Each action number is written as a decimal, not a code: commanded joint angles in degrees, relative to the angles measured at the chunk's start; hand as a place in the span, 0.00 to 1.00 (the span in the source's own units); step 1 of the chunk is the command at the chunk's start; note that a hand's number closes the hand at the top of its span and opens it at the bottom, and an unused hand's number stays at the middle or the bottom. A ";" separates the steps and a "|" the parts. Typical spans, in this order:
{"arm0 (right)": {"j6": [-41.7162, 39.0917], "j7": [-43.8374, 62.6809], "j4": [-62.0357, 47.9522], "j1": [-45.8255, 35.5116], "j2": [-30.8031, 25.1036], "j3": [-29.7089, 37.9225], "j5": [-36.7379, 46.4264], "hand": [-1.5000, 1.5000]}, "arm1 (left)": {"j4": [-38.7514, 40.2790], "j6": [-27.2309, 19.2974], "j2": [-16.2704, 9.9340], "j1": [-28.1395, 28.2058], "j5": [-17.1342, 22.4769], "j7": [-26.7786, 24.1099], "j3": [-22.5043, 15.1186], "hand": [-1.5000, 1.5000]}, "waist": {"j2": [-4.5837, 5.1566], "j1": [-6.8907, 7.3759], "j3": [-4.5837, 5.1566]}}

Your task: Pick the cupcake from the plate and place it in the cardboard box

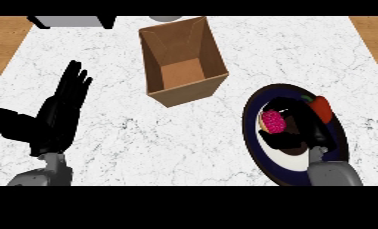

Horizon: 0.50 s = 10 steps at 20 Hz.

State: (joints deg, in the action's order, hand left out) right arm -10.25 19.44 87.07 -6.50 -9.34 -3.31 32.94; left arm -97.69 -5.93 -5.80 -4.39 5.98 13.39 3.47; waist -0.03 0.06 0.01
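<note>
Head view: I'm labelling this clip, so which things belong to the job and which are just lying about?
Job: cupcake, plate, box, right hand curled at the cupcake.
Lying about: red item on the plate, grey object at the far edge, left hand resting open.

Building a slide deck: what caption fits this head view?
Right hand curled around the pink cupcake on the plate, open cardboard box waiting nearby; left hand resting open.
</note>
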 commanded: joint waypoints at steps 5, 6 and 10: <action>4.97 -3.73 -1.75 -3.14 -1.58 2.98 3.69 1.00 | 0.50 0.37 0.49 0.67 -0.37 -2.24 0.53 0.50 | 0.00 0.04 -0.01; 7.31 -4.39 -0.60 -1.19 -0.64 0.91 6.30 1.00 | 4.71 1.84 -1.28 -2.50 0.62 -3.11 2.62 0.50 | 0.03 -0.15 0.00; 10.56 7.33 0.18 -8.96 9.02 -20.06 20.29 1.00 | 3.32 2.01 0.65 -2.58 -0.29 -1.67 -1.29 0.50 | 0.13 4.17 0.37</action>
State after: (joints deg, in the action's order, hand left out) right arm -1.97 21.04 87.52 -10.34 -4.97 -11.46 44.65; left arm -95.04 -4.56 -5.81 -6.02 6.20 11.73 4.00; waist -0.05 1.29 0.14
